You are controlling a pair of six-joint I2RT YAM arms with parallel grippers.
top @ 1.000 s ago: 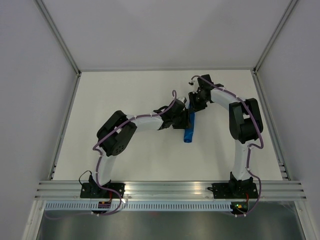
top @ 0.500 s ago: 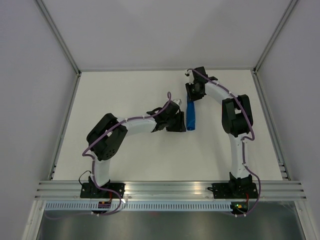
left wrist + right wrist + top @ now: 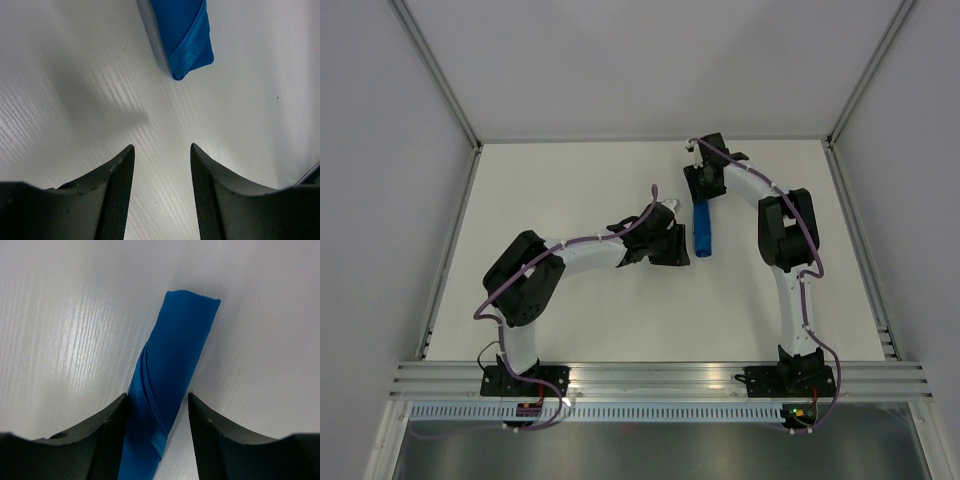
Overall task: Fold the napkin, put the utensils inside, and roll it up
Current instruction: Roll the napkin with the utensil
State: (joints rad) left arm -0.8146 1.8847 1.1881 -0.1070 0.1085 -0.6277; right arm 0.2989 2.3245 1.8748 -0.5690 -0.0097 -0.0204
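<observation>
The napkin (image 3: 701, 230) lies rolled into a tight bright blue tube on the white table, near the middle right. No utensils show; they are hidden or out of view. My right gripper (image 3: 703, 192) is at the roll's far end. In the right wrist view it (image 3: 156, 396) is open, with its fingers on either side of the roll (image 3: 175, 355); the left finger is close against the cloth. My left gripper (image 3: 680, 246) sits just left of the roll. In the left wrist view it (image 3: 161, 147) is open and empty, with the roll's end (image 3: 185, 40) ahead of it.
The white table (image 3: 570, 190) is bounded by grey walls and metal corner posts. An aluminium rail (image 3: 660, 378) runs along the near edge, where both arm bases are bolted.
The blue roll has shifted farther from the bases and turned nearly straight. My right gripper moved farther out along it. My left gripper drew away to the left of the roll.
</observation>
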